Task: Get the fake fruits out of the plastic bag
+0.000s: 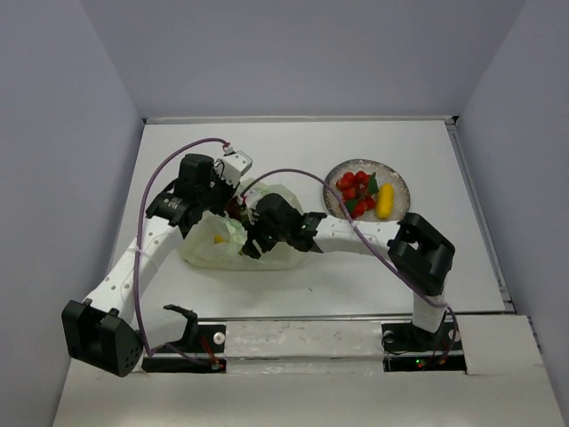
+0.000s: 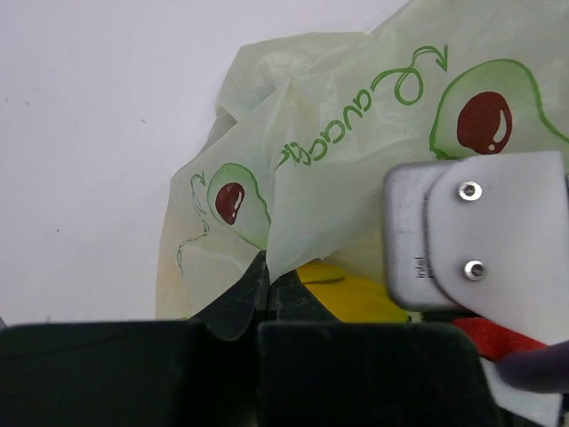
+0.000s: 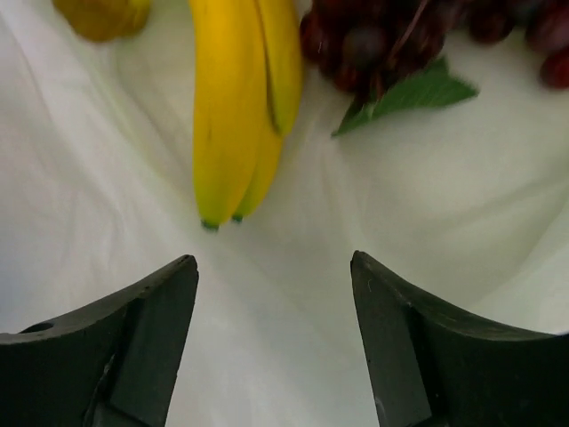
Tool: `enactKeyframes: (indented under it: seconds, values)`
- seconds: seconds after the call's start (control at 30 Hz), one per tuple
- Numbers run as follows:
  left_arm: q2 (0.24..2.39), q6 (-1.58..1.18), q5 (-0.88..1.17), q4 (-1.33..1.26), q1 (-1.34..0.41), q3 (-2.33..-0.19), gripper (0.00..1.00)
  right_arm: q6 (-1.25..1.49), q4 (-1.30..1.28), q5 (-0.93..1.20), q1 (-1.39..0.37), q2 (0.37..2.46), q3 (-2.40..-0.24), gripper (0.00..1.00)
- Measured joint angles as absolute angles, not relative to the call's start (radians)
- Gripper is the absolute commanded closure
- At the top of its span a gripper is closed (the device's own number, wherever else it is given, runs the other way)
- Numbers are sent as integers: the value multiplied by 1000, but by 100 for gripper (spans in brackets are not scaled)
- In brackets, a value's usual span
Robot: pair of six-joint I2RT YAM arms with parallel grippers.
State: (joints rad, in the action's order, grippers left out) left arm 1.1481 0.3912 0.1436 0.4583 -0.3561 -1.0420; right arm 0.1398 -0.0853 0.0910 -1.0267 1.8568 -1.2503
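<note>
The pale yellow-green plastic bag [image 1: 267,245] lies mid-table; its printed side fills the left wrist view [image 2: 338,151]. My left gripper [image 2: 262,271] is shut on a fold of the bag's edge, at the bag's upper left in the top view [image 1: 233,212]. My right gripper [image 3: 274,267] is open and reaches inside the bag [image 1: 252,244]. Ahead of its fingers lie a yellow banana [image 3: 236,107], a dark purple grape bunch [image 3: 382,40] with a green leaf, and a yellow-orange round fruit [image 3: 102,13]. The jaws hold nothing. A red berry cluster [image 1: 354,185] lies on the plate.
The grey speckled plate [image 1: 397,182] stands right of the bag and also holds a yellow fruit [image 1: 385,200]. The right arm's silver wrist camera [image 2: 480,240] hangs close to my left gripper. The walls stand at the table's sides and back.
</note>
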Motion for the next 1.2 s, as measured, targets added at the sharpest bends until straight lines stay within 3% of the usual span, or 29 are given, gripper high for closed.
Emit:
enactKeyframes:
  seconds: [0.3, 0.37, 0.67, 0.77, 0.8, 0.9, 1.07, 1.13, 1.2]
  values:
    - [1170, 337, 87, 419, -356, -1042, 100, 171, 78, 148, -1024, 2009, -1369, 15]
    - [1178, 330, 73, 412, -352, -1042, 100, 157, 83, 177, -1032, 2037, -1380, 10]
    - [1182, 337, 0, 408, -325, -1042, 100, 150, 113, 228, -1042, 2169, -1488, 11]
    - [1183, 340, -23, 420, -318, -1042, 100, 155, 123, 196, -1039, 2230, -1543, 30]
    - [1185, 338, -28, 422, -315, -1042, 100, 149, 121, 182, -1038, 2254, -1562, 47]
    - [1187, 336, -29, 398, -313, -1042, 100, 144, 139, 168, -1037, 2278, -1576, 65]
    - [1187, 334, -26, 394, -312, -1042, 100, 141, 136, 165, -1036, 2277, -1576, 83]
    - [1187, 335, -23, 395, -310, -1042, 100, 134, 125, 162, -1036, 2268, -1572, 97]
    - [1187, 334, -6, 395, -306, -1042, 100, 109, 89, 155, -1037, 2238, -1546, 99]
